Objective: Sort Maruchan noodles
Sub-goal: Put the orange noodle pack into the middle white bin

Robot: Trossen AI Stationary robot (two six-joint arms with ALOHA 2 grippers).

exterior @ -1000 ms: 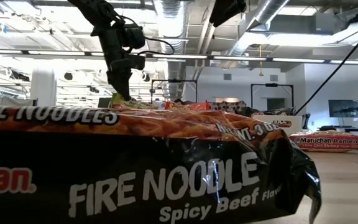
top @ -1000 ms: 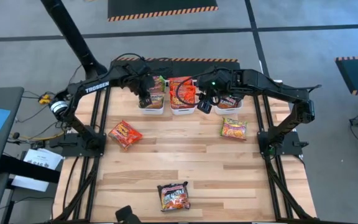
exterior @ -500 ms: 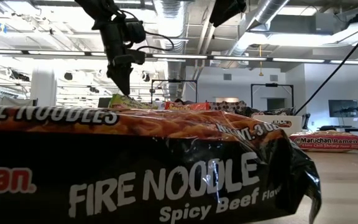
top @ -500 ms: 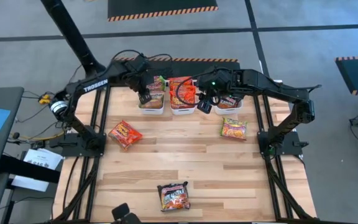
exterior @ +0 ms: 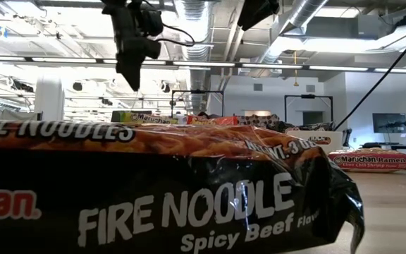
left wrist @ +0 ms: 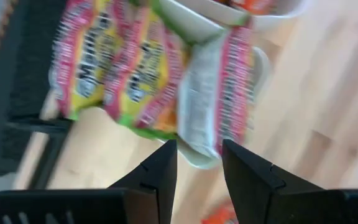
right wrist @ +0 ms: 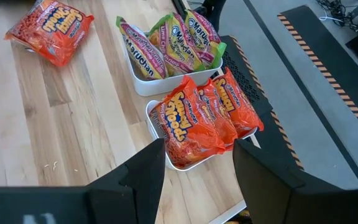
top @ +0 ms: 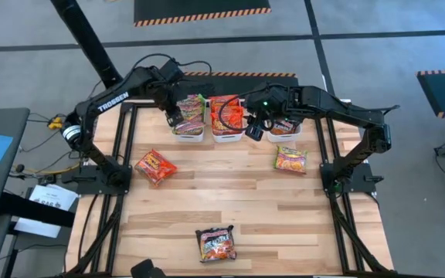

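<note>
Beneath the left gripper (top: 173, 117), which is held above the far-left white bin (top: 188, 136), green-yellow Maruchan packets (top: 193, 112) are stood on edge so that several fit in one bin; its fingers (left wrist: 160, 174) are parted a little with nothing between them, which suggests a packet has just been let go there. On the bare wood well to the near left of that claw, a red-orange packet (top: 154, 166) is left lying flat, apparently waiting to be sorted. Just to the right of the left claw, the middle bin (top: 228, 137) is packed with red-orange packets (right wrist: 197, 118), so colours are kept apart bin by bin. Over the gap between the middle bin and the right-hand bin (top: 286, 133), the right gripper (top: 254, 131) is held wide and empty. Near and to the right of it, a green-yellow packet (top: 290, 160) is lying loose. Far toward the table's near edge, a black Fire Noodle packet (top: 216, 242) is also unsorted.
</note>
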